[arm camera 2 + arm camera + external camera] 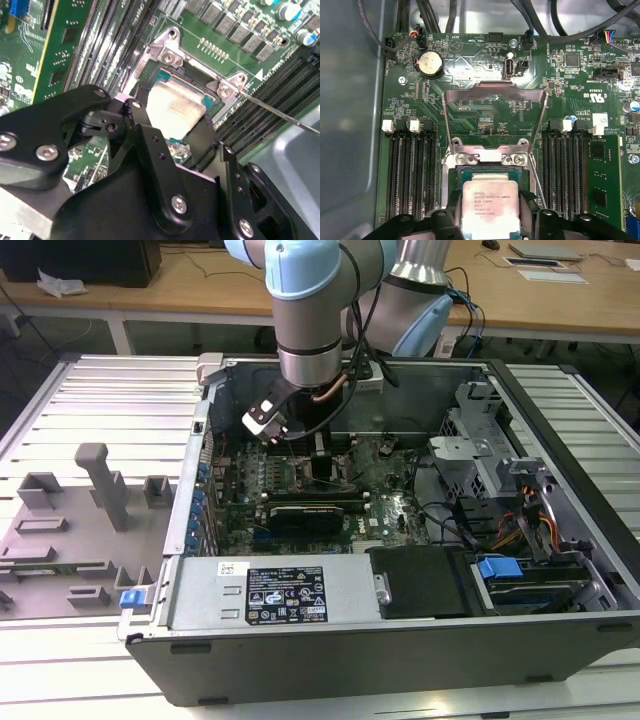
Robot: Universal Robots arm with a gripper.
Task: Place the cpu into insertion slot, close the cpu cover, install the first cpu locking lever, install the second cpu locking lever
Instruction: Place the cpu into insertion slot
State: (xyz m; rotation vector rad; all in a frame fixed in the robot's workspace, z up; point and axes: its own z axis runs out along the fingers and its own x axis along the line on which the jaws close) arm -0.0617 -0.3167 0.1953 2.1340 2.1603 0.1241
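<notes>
There is one robot arm (pixel 310 330), one open computer case (pixel 400 665) and one green circuit board (pixel 555 80). At the board are one square chip (pixel 489 210), one socket (pixel 456 182), one raised metal cover (pixel 495 92), one coin battery (pixel 429 65) and four white slot clips (pixel 388 126).

- Exterior view: bright, even room light; computer case (pixel 400 665) interior darker, shaded beneath the arm (pixel 310 330).
- Second wrist view: chip (pixel 175 107) face glares near white.
- First wrist view: raised metal cover (pixel 495 92) gleams; circuit board (pixel 470 55) unevenly lit.

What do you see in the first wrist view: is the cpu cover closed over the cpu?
No, the cpu cover stands raised behind the cpu, whose silver face lies uncovered.
</notes>
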